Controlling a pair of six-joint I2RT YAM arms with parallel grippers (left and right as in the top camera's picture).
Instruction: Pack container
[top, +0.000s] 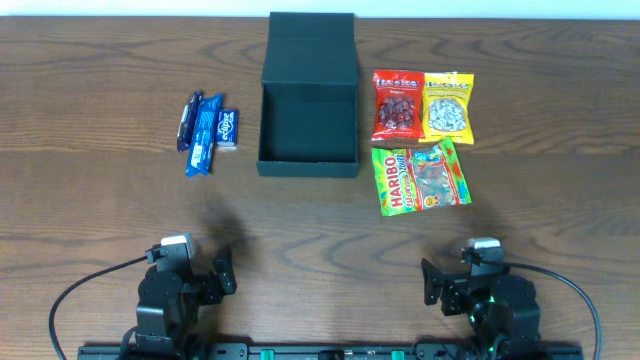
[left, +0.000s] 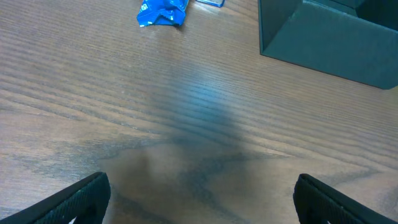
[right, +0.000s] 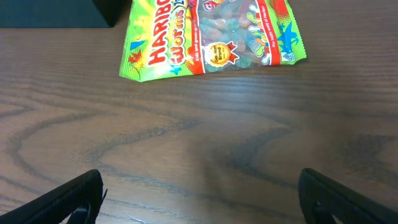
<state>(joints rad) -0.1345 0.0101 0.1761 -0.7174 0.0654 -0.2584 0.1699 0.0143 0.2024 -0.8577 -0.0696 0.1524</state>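
The dark teal container (top: 308, 162) stands open at the table's middle back, its lid (top: 312, 45) folded away behind it; its inside looks empty. Its corner shows in the left wrist view (left: 329, 40). Blue snack packs (top: 205, 128) lie to its left. A red pack (top: 397, 105), a yellow pack (top: 449, 107) and a green Haribo bag (top: 420, 177) lie to its right; the bag also shows in the right wrist view (right: 211, 37). My left gripper (left: 200, 200) and right gripper (right: 202, 198) are open and empty near the front edge.
The wooden table (top: 320, 240) spreads between the grippers and the objects. A blue pack end (left: 161, 12) shows at the top of the left wrist view. Black cables (top: 75, 300) loop beside both arm bases.
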